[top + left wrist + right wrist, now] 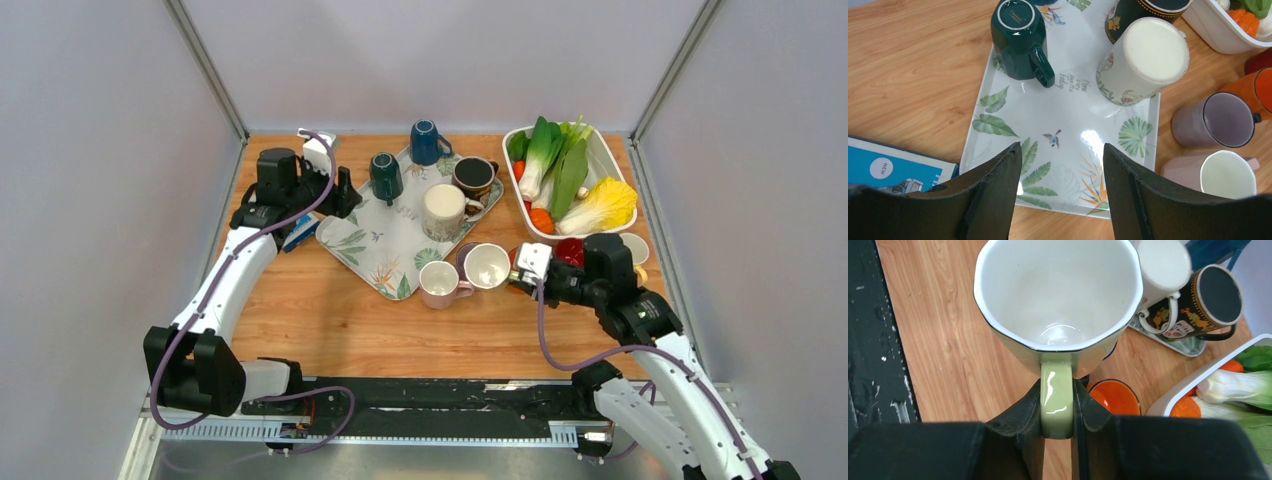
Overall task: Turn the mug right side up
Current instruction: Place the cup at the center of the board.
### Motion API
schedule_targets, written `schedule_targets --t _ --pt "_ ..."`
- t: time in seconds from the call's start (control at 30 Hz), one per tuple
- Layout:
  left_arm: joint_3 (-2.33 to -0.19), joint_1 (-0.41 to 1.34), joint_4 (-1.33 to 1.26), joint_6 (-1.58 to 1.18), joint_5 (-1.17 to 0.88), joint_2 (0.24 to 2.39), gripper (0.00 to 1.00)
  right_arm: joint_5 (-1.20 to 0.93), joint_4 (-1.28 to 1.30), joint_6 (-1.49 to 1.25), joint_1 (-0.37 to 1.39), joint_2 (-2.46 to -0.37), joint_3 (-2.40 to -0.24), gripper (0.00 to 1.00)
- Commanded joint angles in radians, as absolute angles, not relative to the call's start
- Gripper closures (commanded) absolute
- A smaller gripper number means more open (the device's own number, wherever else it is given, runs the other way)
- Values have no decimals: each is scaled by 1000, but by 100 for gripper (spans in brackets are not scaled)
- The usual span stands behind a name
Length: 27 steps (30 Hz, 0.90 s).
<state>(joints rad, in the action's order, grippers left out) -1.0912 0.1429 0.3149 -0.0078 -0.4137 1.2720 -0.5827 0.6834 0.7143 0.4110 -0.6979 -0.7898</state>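
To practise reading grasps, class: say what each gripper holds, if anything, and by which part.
The right gripper is shut on the pale green mug, pinching its handle. The left gripper is open and holds nothing.

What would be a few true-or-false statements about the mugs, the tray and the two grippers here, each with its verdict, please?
1. The right gripper is shut on the handle of the light green mug. True.
2. The left gripper holds the dark green mug. False: it is open with nothing between its fingers, over the tray.
3. The dark green mug stands upside down on the tray. True.
4. The pink mug stands on the tray. False: it sits on the wooden table, off the tray.
5. The white basket is empty. False: it holds vegetables.
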Motion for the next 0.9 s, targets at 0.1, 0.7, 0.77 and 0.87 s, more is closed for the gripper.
schedule_targets --t 0.1,0.7,0.77,0.87 --pt "-1111 140 286 -19 -431 1267 33 -628 696 838 410 -677 -731 100" --pt "-1080 141 318 43 -404 1253 33 -804 806 1150 370 -918 -747 100" --pt "-1077 140 321 48 -401 1259 33 -825 797 1164 370 -942 -741 100" --pt "-1081 140 328 71 -383 1267 33 -849 767 1177 370 -960 -703 100"
